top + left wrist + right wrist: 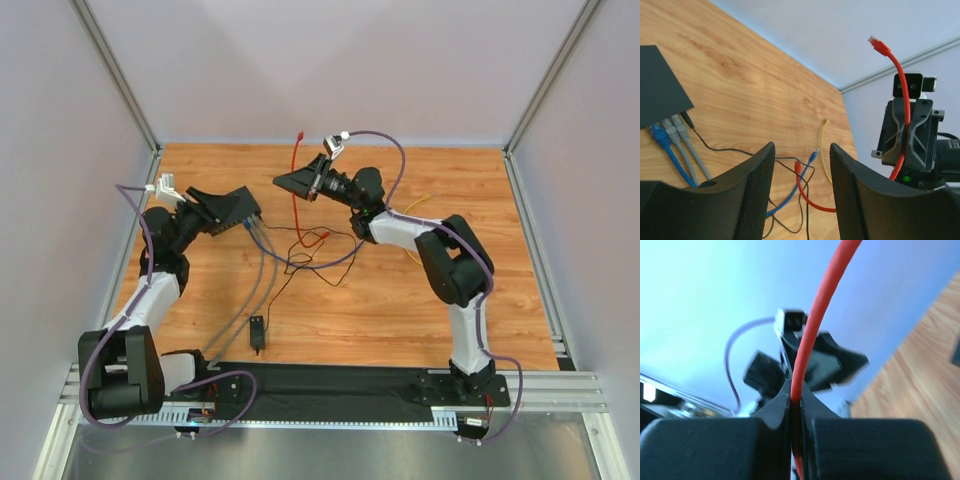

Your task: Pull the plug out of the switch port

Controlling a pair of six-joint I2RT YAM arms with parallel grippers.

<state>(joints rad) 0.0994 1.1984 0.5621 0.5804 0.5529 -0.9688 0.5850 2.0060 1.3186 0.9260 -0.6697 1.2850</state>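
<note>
Top external view has the right gripper (796,412) raised over the table (400,310), its fingers pressed together on the red cable (294,205). The red plug (879,46) stands free in the air at twelve o'clock of that grip. So the pull looks done. The left gripper (801,150) has its fingers apart and holds nothing. The switch (660,85) lies flat at ten o'clock in the left wrist view, with the blue cable (667,150) and grey cables (687,150) plugged in. The red cable should be light and springy, and its plug small, hard and easily snapped at the latch, so hold just behind the plug. The switch probably slides unless pinned. The back wall (330,70) is close at twelve o'clock; there is open board toward four o'clock, past the loose wires (300,265).
</note>
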